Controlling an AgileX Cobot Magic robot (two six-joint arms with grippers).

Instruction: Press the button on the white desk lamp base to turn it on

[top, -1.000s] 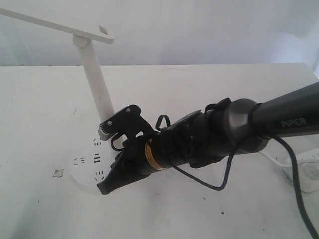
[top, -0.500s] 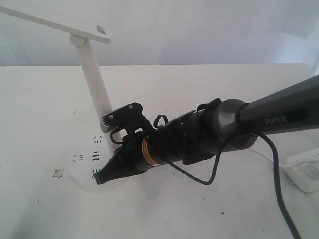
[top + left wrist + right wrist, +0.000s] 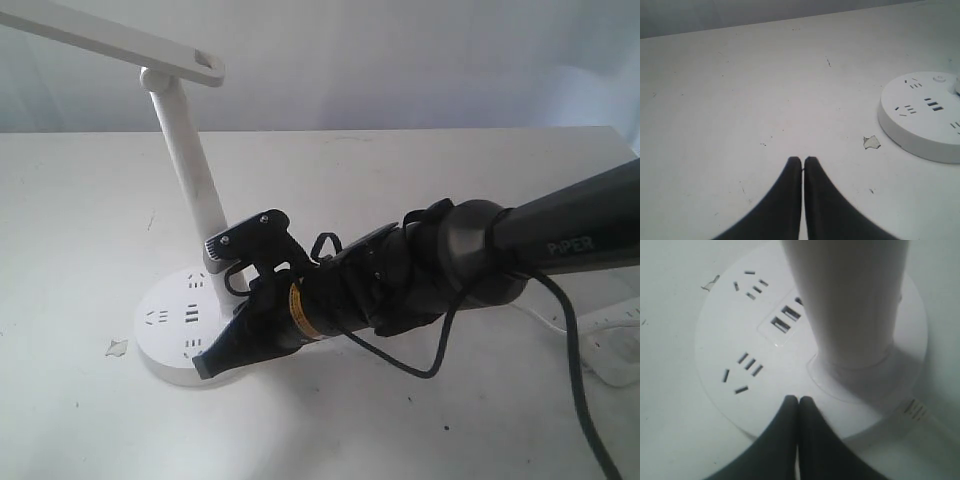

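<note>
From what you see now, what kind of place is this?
Likely a robot test bench in a lab, not a home: a black arm marked PIPER, a scuffed white table, and a lamp as the test piece.

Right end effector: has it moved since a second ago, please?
Barely: the right end effector is still at the front rim of the lamp base.

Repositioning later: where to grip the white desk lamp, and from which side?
Probably the slanted stem, mid-height, approached from the side, across it: a slim tube. The base is a wide flat disc, the head a thin bar.
</note>
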